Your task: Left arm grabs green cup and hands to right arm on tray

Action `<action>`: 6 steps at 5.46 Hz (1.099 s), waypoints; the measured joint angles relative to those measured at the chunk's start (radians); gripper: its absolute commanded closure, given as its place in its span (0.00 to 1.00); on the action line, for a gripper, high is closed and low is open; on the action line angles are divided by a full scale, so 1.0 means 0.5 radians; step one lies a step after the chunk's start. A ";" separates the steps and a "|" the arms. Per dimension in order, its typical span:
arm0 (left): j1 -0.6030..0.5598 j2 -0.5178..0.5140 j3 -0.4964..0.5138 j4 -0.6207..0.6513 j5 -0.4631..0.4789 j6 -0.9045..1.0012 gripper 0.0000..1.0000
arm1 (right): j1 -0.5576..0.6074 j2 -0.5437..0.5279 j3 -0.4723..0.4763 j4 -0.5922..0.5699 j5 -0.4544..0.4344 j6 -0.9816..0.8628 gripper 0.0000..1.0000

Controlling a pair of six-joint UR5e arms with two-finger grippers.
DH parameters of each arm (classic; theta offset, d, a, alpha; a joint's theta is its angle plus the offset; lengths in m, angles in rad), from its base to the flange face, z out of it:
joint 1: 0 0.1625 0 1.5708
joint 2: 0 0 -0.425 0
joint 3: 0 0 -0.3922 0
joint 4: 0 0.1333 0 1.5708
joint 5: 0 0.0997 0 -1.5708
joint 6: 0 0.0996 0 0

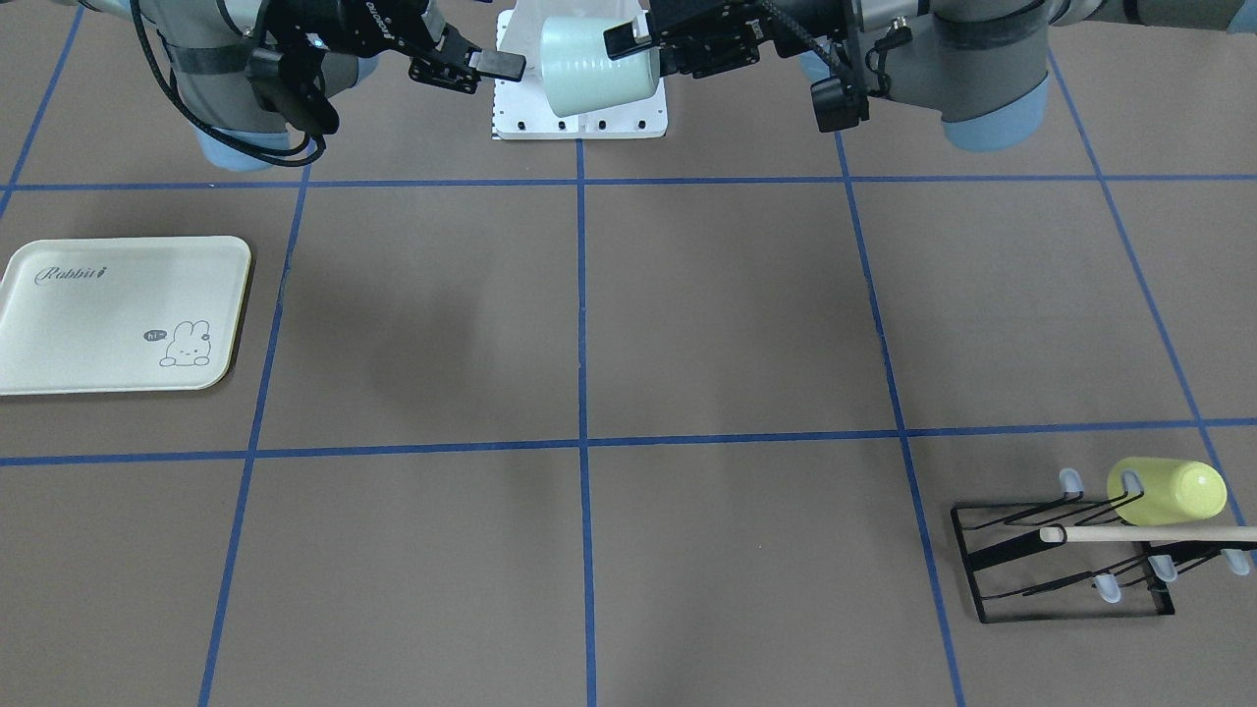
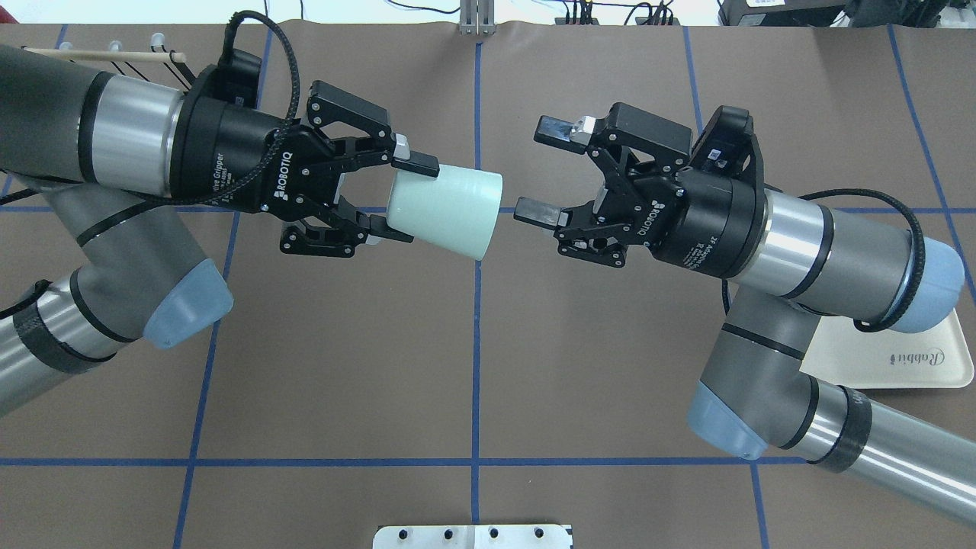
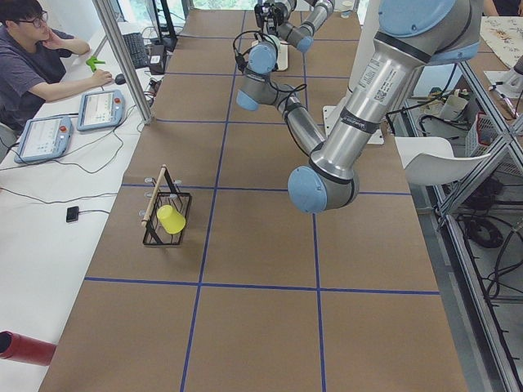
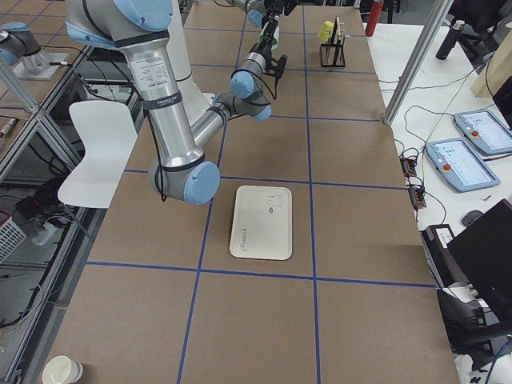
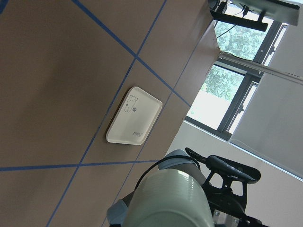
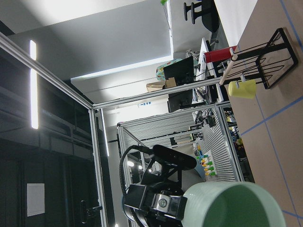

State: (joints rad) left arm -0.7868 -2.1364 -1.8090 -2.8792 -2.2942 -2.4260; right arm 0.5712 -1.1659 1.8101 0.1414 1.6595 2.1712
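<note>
My left gripper (image 2: 402, 195) is shut on the base end of the pale mint-green cup (image 2: 450, 210) and holds it sideways in the air, mouth toward the right gripper. My right gripper (image 2: 543, 171) is open and empty, jaws wide, facing the cup's mouth with a small gap between them. In the front view the green cup (image 1: 599, 67) hangs at the far middle between both grippers. It fills the bottom of the left wrist view (image 5: 170, 198) and the right wrist view (image 6: 227, 208). The cream Rabbit tray (image 1: 118, 314) lies bare on the table under the right arm (image 2: 900, 358).
A black wire rack (image 1: 1061, 560) with a wooden bar holds a yellow-green cup (image 1: 1169, 491) at the far end on the left arm's side. A white mounting plate (image 1: 579, 118) sits at the robot's base. An operator (image 3: 33, 57) sits beside the table.
</note>
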 measured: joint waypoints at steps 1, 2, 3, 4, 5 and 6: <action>0.002 -0.021 0.003 -0.023 0.001 -0.058 0.90 | -0.007 0.000 0.000 0.000 0.006 0.004 0.04; 0.004 -0.027 0.010 -0.029 0.003 -0.072 0.90 | -0.021 0.002 0.000 0.000 0.009 0.005 0.06; 0.007 -0.028 0.015 -0.031 0.004 -0.074 0.90 | -0.040 0.002 0.000 0.002 0.011 0.006 0.15; 0.008 -0.028 0.016 -0.031 0.005 -0.075 0.90 | -0.060 0.002 0.004 0.001 0.008 0.008 0.35; 0.015 -0.028 0.016 -0.031 0.005 -0.075 0.90 | -0.074 0.003 0.012 -0.001 0.001 0.010 0.35; 0.023 -0.028 0.016 -0.030 0.005 -0.075 0.90 | -0.084 0.003 0.024 -0.003 -0.002 0.012 0.35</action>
State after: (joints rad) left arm -0.7754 -2.1506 -1.8009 -2.8941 -2.2918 -2.4635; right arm 0.5292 -1.1644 1.8219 0.1400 1.6588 2.1772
